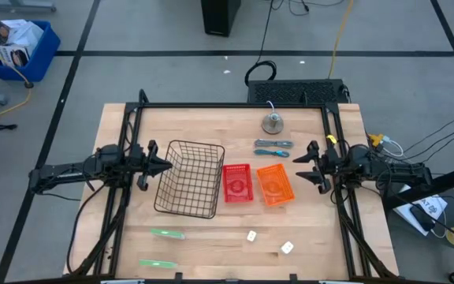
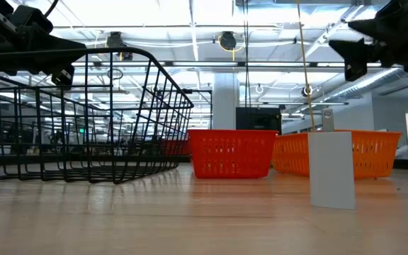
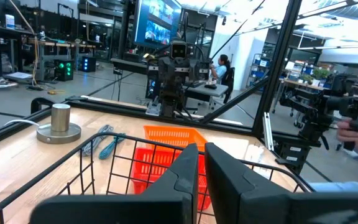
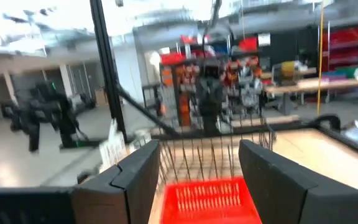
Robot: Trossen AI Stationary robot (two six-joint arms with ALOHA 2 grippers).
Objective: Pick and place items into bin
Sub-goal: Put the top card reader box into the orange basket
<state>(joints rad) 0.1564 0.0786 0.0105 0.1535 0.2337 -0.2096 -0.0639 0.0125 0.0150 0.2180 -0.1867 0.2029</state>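
Items loose on wooden table [image 1: 314, 237], wire basket [image 1: 189, 180] central, left claw [image 1: 162, 166] nearly closed, right claw [image 1: 299, 166] apart, open workshop behind

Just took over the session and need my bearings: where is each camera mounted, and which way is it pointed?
High: overhead, straight down; left gripper and right gripper flank the black wire basket, red bin and orange bin.
Low: table height, level across; both arms enter from above.
Left wrist: over the basket toward the right arm; own fingers nearly together.
Right wrist: toward the basket; own fingers apart.
All share the red bin.
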